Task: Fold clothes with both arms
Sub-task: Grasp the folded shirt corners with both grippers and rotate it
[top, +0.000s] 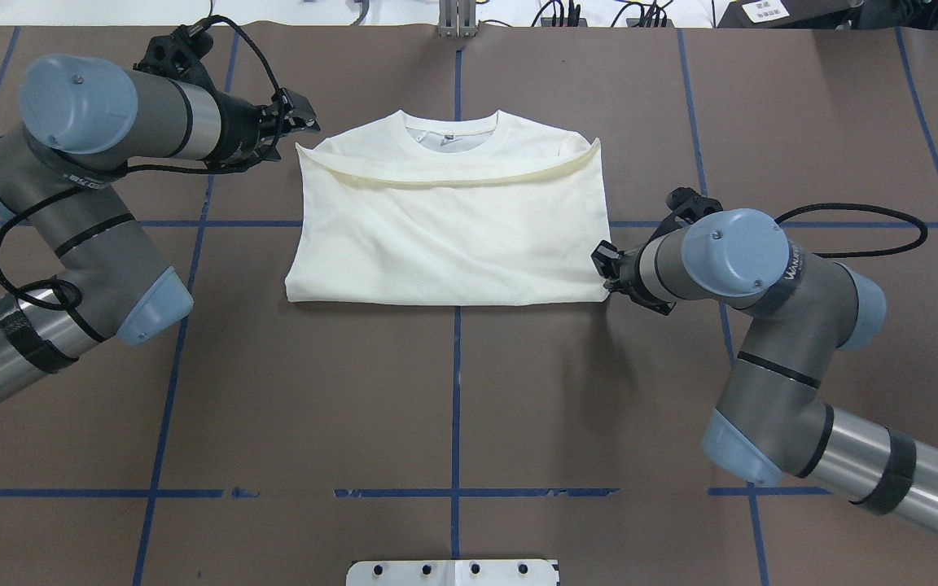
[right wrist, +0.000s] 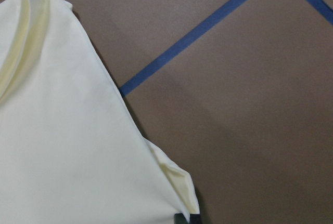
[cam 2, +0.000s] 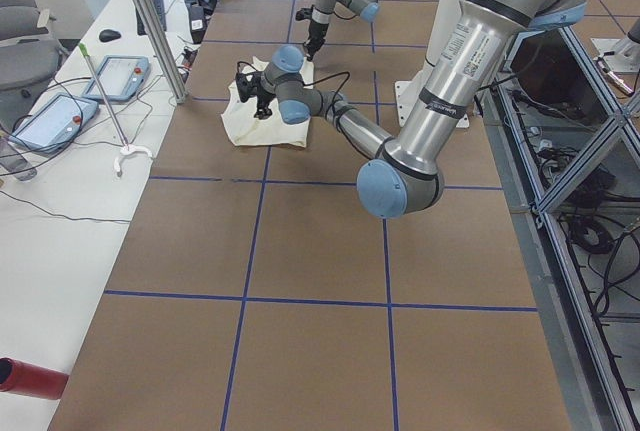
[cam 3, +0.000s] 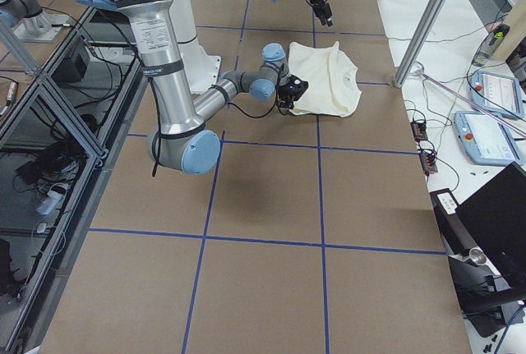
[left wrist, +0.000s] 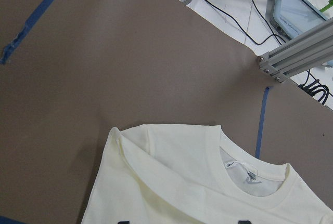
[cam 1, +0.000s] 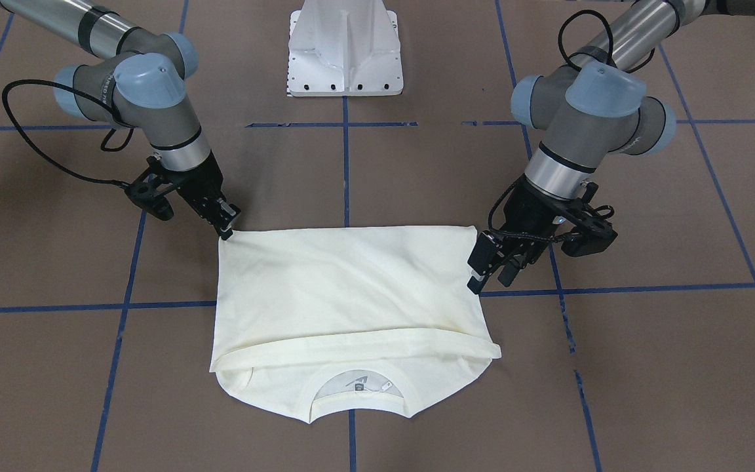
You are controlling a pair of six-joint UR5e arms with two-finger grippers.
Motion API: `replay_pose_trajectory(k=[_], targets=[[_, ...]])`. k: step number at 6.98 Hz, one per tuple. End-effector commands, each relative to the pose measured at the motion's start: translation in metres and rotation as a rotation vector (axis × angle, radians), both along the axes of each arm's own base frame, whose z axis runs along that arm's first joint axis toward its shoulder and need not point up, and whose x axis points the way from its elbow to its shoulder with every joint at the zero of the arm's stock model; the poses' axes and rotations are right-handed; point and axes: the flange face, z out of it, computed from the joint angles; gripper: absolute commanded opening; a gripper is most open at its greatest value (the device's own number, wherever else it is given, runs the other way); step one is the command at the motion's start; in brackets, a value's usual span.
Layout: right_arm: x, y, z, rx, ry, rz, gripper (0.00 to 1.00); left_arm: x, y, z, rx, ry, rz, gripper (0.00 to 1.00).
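The cream shirt (cam 1: 351,288) (top: 453,236) lies folded in half on the brown table, its hem laid just short of the collar (top: 451,130). My left gripper (cam 1: 492,269) (top: 294,126) hovers open beside the shirt's far corner, on the collar side, holding nothing. The left wrist view looks down on that corner and the collar (left wrist: 250,174), with the gripper's dark fingertips at its bottom edge. My right gripper (cam 1: 227,228) (top: 603,267) is shut on the shirt's near corner by the fold. That pinched corner (right wrist: 182,193) shows in the right wrist view.
The white pedestal base (cam 1: 345,52) stands behind the shirt. Blue tape lines (top: 456,391) cross the brown table. A side bench with tablets (cam 2: 60,116) and cables runs along the far edge, with an aluminium post (cam 3: 427,17) beside it.
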Motion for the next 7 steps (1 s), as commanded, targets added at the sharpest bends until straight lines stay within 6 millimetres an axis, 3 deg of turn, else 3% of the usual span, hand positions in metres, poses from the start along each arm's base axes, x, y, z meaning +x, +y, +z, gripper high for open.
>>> replay_pose_trajectory(k=[1, 7], targets=[[0.011, 0.09, -0.073, -0.002, -0.191, -0.247, 0.0, 0.0, 0.039, -0.041, -0.016, 0.119, 0.1, 0.76], [0.021, 0.094, -0.065, -0.008, -0.181, -0.241, 0.0, -0.001, 0.04, -0.038, -0.017, 0.117, 0.1, 0.77]])
